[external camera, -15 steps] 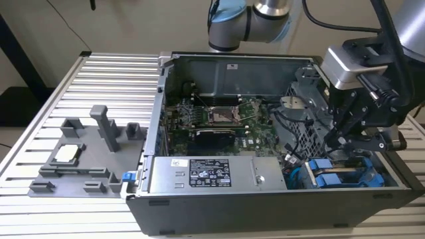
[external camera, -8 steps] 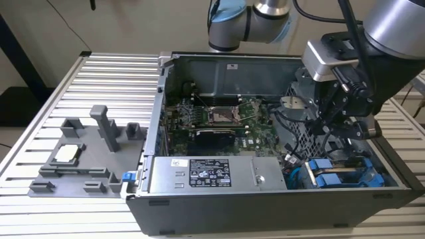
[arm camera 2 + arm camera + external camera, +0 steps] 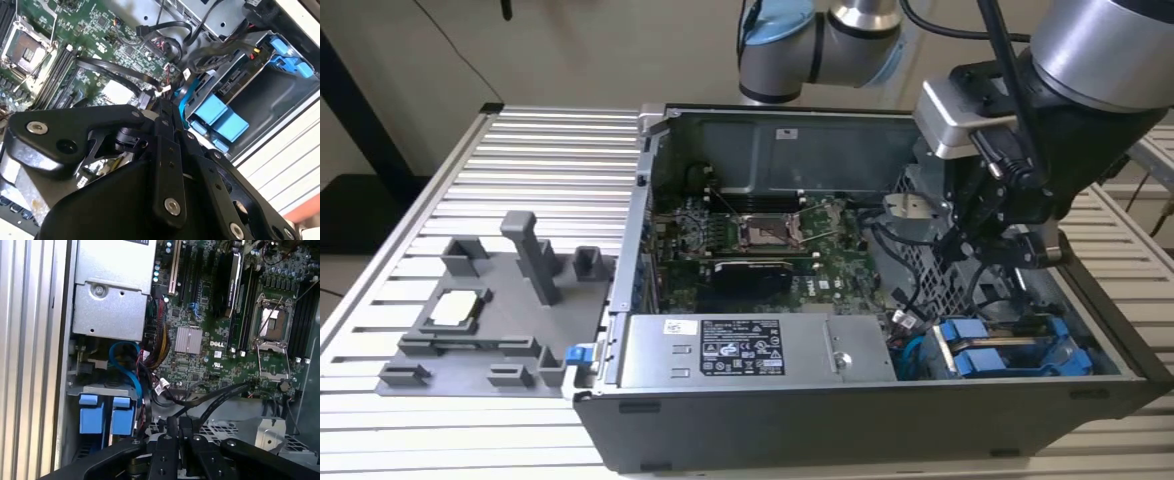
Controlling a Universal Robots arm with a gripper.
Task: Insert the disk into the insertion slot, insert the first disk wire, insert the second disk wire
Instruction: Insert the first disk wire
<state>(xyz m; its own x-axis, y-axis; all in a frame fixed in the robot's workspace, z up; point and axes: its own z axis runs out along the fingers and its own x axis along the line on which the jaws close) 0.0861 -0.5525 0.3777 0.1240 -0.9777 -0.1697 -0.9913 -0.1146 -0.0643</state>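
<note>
Looks like a robotics lab: ribbed aluminium counter (image 3: 534, 150), opened-up PC case (image 3: 854, 430), grey parts fixture (image 3: 494, 300), robot arm (image 3: 1107, 40) overhead.

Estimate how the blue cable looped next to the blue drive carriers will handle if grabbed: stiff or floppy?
Likely floppy but springy: the blue cable sweeps in a smooth loop beside the blue carriers, with no sharp kinks. Probably light, since it looks thin next to the power-supply box. Pulling may drag the black wires bundled beside it.
</note>
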